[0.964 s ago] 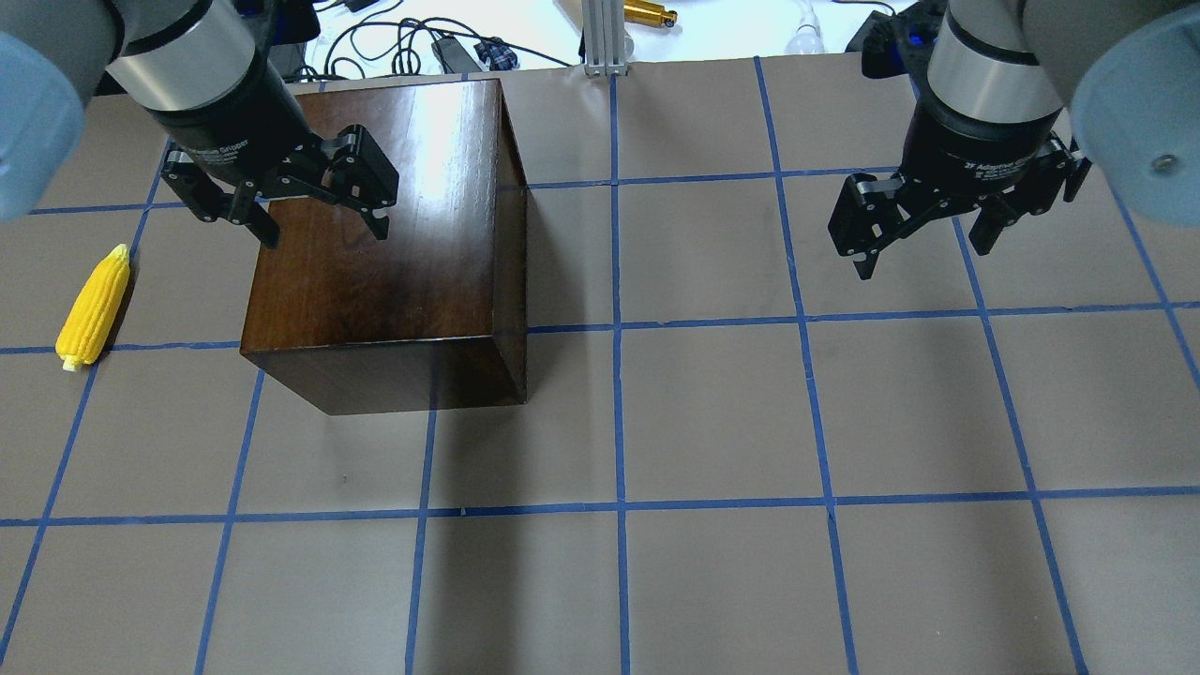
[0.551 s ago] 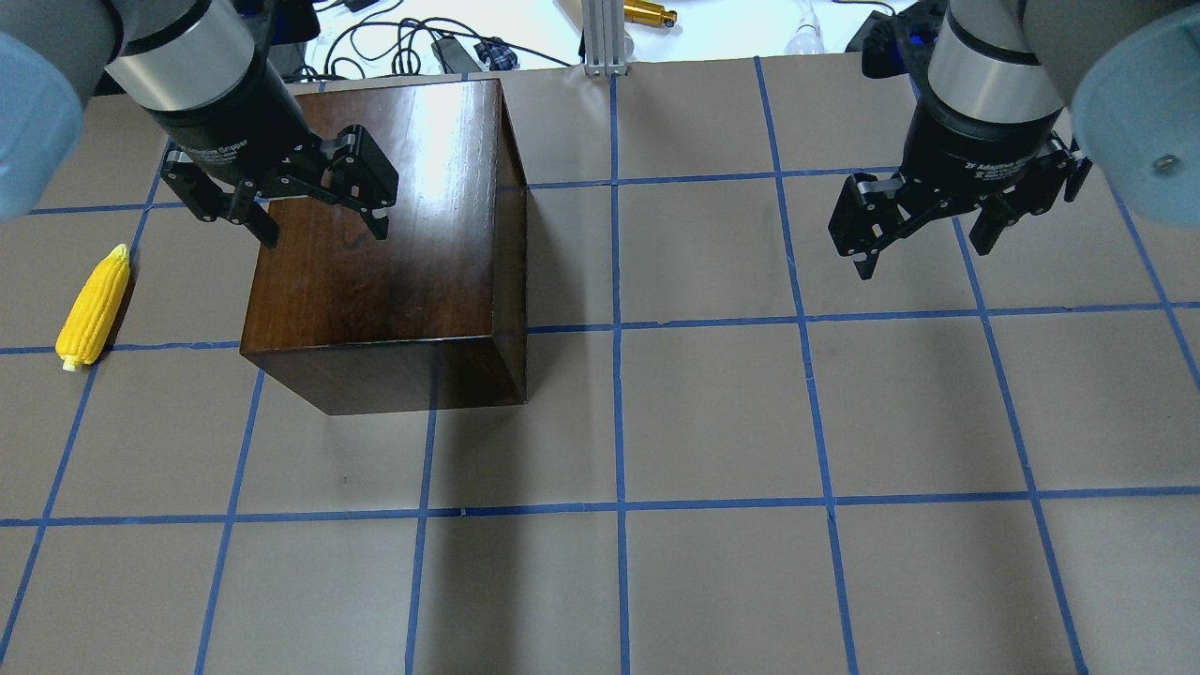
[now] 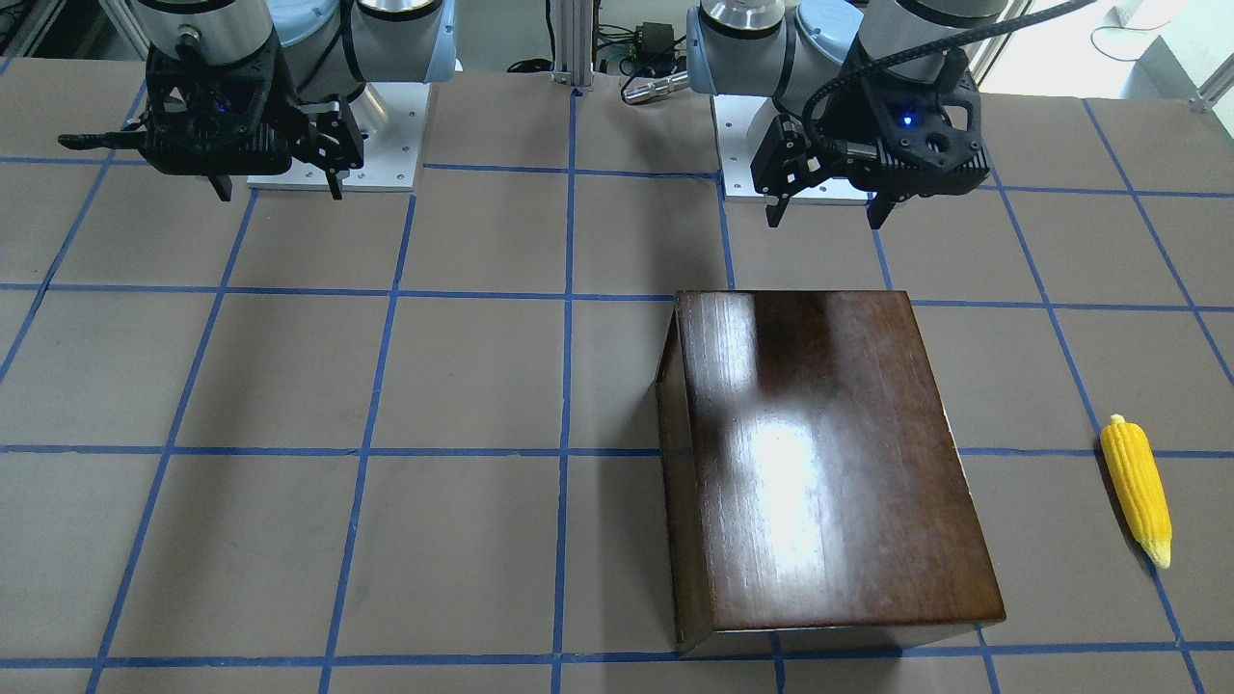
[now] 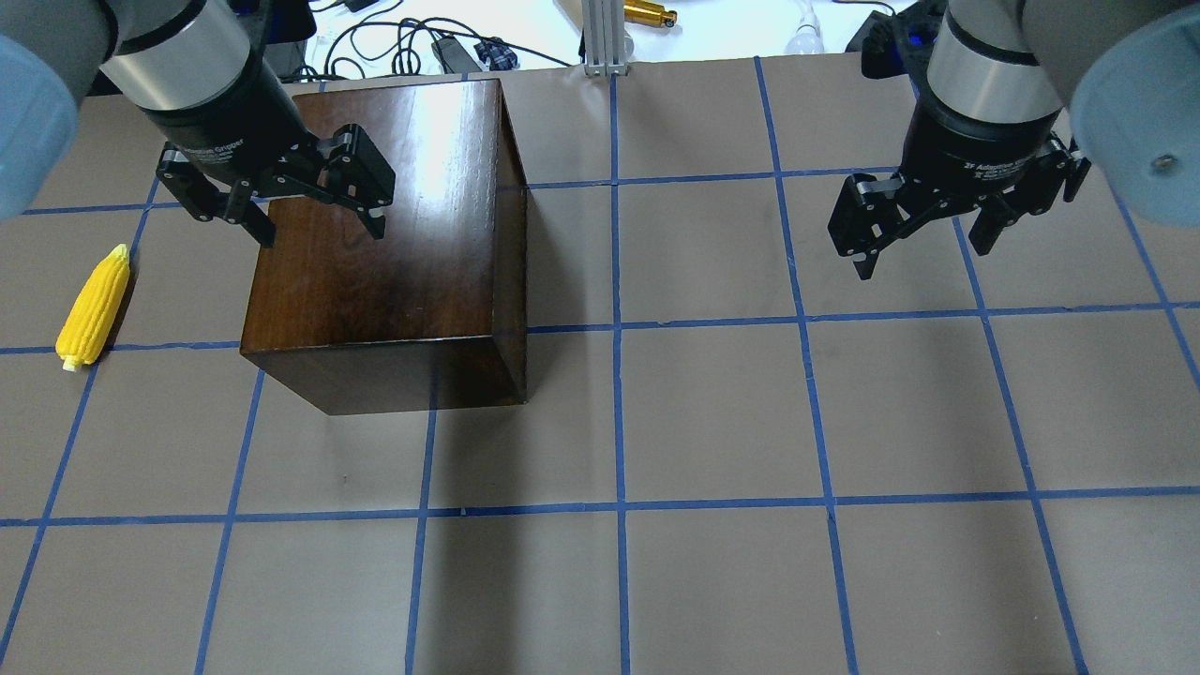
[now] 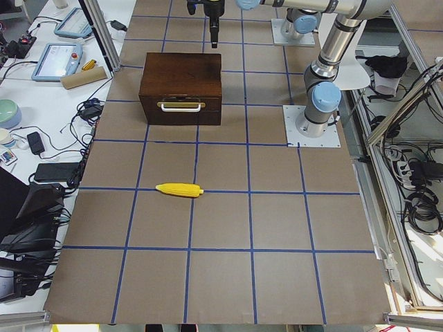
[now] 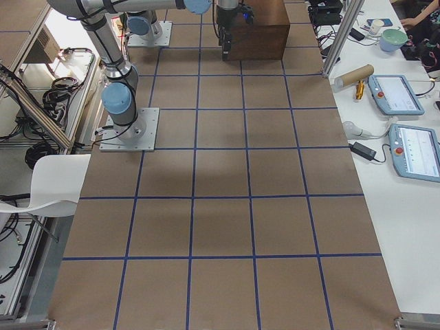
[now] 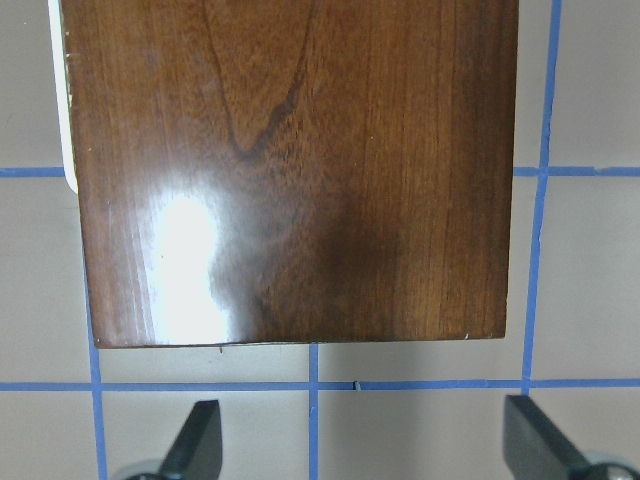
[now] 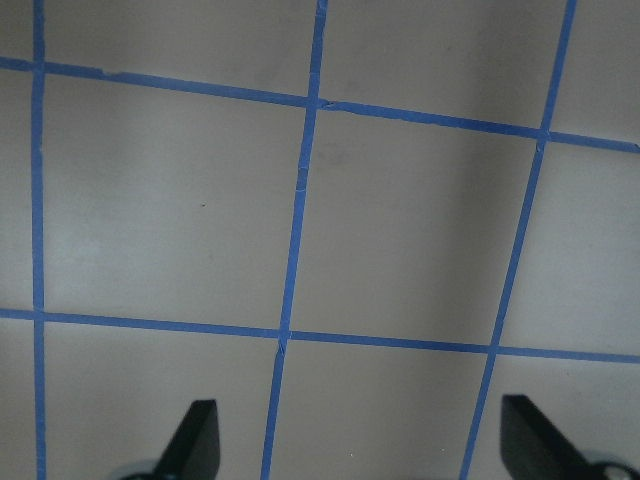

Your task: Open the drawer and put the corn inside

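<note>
Hovering high near the box point(image 4: 394, 244), your left gripper point(image 4: 322, 232) has barely shifted in the last second. Its fingers are wide apart and hold nothing. The right gripper point(image 4: 923, 258) hasn't moved, and it is also spread and empty. The drawer point(image 5: 181, 111) stays closed on the box's left face. The corn point(image 4: 92, 305) lies untouched on the surface point(image 4: 712, 412), further left. Opening hasn't started.

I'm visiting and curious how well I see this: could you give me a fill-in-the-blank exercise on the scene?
1. The corn lies on the ___, outside the wooden box.
2. Seen from the robot, the corn is on the box's ___ side.
3. The drawer is open or shut: ___.
4. The left gripper and right gripper both hold ___.
Missing words: table; left; shut; nothing.
</note>
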